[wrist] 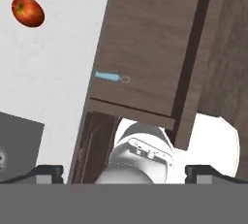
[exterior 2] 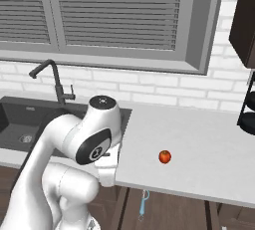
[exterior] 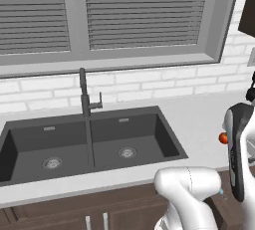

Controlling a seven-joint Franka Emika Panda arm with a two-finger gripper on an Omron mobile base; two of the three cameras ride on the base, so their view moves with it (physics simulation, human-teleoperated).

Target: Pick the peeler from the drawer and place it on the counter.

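No text, label, brand, number or sign can be read anywhere in these views. The round dark joint cap [exterior 2: 94,150] on the arm carries a small white mark, too blurred to make out.
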